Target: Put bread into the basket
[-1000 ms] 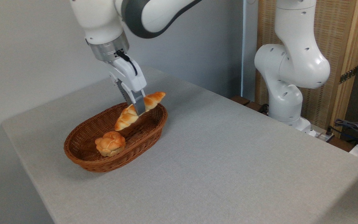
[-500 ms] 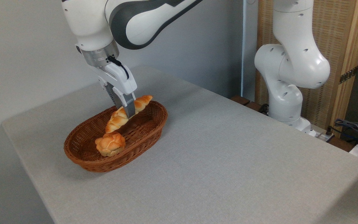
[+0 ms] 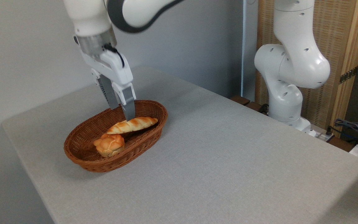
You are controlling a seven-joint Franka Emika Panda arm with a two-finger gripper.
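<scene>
Lying inside the basket (image 3: 82, 157): the bread (image 3: 132, 124), a long narrow braided loaf, golden-orange, glossy, crust cut into slanted segments, both ends tapering to points. Resting across the right half of the reddish-brown wicker oval, nearer the near rim. Long axis nearly level, running from lower left to upper right, right tip toward the basket's far right wall, left tip toward the small round bun (image 3: 109, 145). Left tip just beside or touching the bun; contact not clear at this angle.

Underside of the loaf hidden by the basket's near wall and braided rim, so how it sits on the weave is out of sight. Bun's base likewise hidden.

Hanging over the loaf: the gripper (image 3: 121, 114), jaws spread, pinching nothing. Nearer finger's tip just above or touching the loaf's top, hard to tell which; farther finger partly covered by the nearer one, ending behind the loaf over the basket's interior.

Upper arm cut off by the top edge. Arm's base (image 3: 286, 105) standing past the table's (image 3: 228, 161) far right edge, beside a tangle of cables (image 3: 356, 129) cropped at the right.
</scene>
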